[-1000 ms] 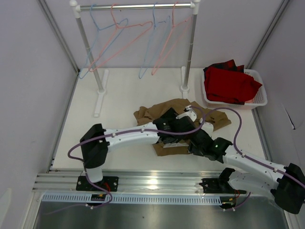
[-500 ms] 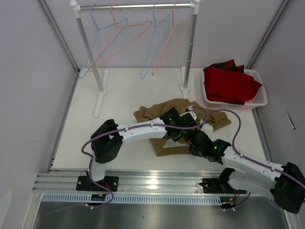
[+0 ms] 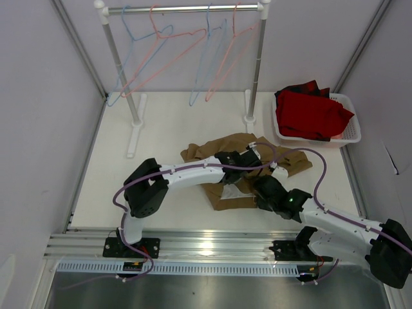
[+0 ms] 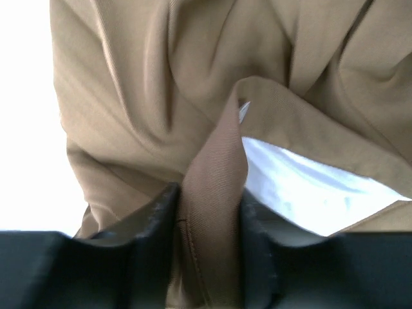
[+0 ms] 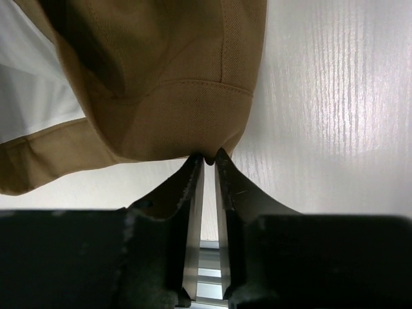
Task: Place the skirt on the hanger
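The tan-brown skirt [image 3: 212, 151] lies crumpled in the middle of the table, with pale lining [image 4: 302, 183] showing under a lifted fold. My left gripper [image 4: 209, 222] is shut on an upright fold of the skirt, which fills the gap between its black fingers; from above it sits over the garment's middle [image 3: 243, 166]. My right gripper [image 5: 209, 158] has its fingertips pinched on the edge of the skirt's hem [image 5: 187, 116], at the garment's near right side [image 3: 259, 185]. The salmon-pink hanger [image 3: 162, 65] hangs on the rail at the back, far from both grippers.
A second salmon-pink hanger [image 3: 232, 63] and two light blue hangers [image 3: 138, 61] share the white rack [image 3: 256, 64]. A white basket [image 3: 351, 132] at the back right holds a red garment [image 3: 312, 112]. Purple cables loop over both arms.
Both grippers have closed on the skirt: the left on a raised fold, the right on the hem. The left arm reached lower, and pale lining now shows by the near edge.
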Controlling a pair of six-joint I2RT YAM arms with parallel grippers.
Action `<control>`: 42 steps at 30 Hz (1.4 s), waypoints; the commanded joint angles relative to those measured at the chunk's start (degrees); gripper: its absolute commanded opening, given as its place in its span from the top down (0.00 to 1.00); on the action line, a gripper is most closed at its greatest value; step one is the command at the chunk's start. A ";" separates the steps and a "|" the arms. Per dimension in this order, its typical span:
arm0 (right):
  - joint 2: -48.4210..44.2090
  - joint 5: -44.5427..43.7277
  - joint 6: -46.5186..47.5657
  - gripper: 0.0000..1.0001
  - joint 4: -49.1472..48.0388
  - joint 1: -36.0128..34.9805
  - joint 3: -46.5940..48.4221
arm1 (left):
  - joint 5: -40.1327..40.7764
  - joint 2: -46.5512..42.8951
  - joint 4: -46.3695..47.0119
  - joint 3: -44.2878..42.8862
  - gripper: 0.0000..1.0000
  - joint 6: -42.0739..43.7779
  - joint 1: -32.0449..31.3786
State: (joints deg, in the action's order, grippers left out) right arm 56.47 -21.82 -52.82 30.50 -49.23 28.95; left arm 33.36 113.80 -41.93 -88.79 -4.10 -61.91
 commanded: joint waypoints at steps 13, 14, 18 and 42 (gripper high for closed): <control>-1.01 -5.77 5.09 1.00 5.44 0.89 12.61 | 1.09 -16.13 -2.45 8.02 1.00 -5.48 1.88; -1.10 -6.03 5.96 1.00 6.84 0.81 14.80 | 0.48 -17.20 -2.54 8.11 1.00 -5.83 2.05; -2.24 -7.70 8.68 1.00 10.97 0.28 22.17 | -1.19 -23.43 -3.50 9.25 1.00 -7.59 2.67; 18.42 -2.27 27.51 1.00 15.74 2.46 64.43 | -32.92 -43.75 5.88 12.23 1.00 -14.00 27.10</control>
State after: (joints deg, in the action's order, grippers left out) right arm 75.07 -27.92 -27.20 48.62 -50.76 96.09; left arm 7.92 69.87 -42.11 -78.96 -14.79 -36.88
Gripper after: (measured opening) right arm 0.022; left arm 0.089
